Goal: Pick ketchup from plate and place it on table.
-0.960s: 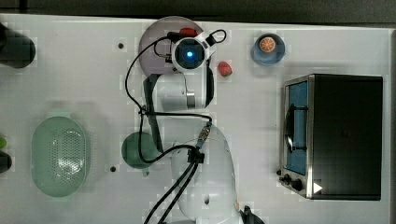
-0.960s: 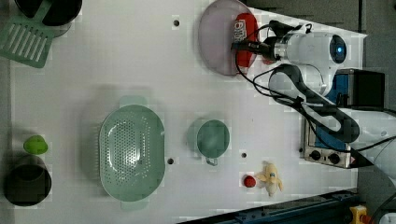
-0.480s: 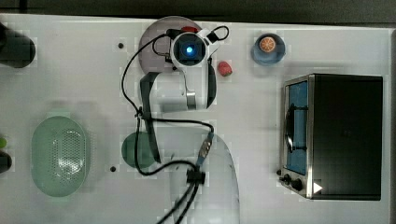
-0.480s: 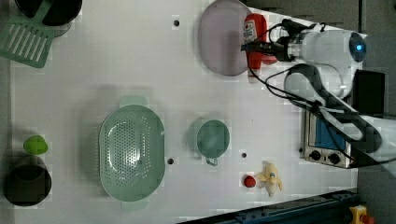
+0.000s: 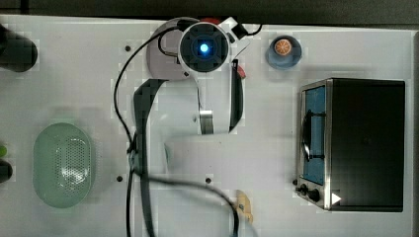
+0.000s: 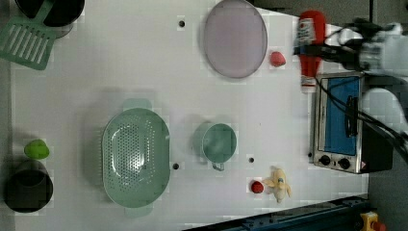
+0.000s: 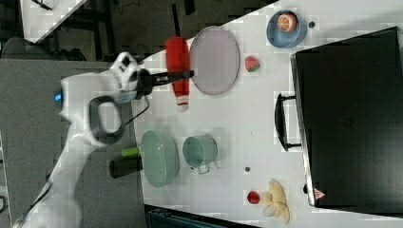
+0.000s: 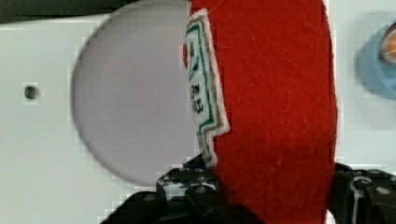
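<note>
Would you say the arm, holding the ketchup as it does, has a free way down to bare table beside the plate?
Probably yes: the gripper holds the ketchup clear of the plate, with bare table beside it.

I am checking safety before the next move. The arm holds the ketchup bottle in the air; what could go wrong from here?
1. The end effector grips the ketchup only at its middle, so it may tilt or slip.
2. The strawberry lies beside the plate; lowering there could knock it.
3. The toaster oven stands close, so the bottle could bump it.

arm (image 7: 85, 118): white shell | blue light | black cables | hand (image 6: 308, 48): black
</note>
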### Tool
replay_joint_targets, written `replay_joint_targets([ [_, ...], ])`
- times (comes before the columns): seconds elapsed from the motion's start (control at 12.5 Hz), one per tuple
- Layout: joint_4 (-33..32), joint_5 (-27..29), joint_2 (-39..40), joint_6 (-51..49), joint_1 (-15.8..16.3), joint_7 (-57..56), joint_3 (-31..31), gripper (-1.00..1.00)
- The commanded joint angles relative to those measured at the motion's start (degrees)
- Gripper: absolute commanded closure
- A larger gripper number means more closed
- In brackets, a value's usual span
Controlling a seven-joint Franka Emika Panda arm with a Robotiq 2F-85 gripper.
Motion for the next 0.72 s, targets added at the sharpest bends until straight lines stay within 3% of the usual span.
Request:
replay_joint_targets([
  [0.08,-5.33,0.04,-5.25,-3.91,-0.84,0.28,-0.36,-0.23],
  [0.4,-14.86,0.65,-10.62,-4.32,-1.59,0.71,-1.59,-0.23],
  [0.72,-20.54,3.71,-9.77,-4.04,-2.23,6.98,-3.33,-0.23],
])
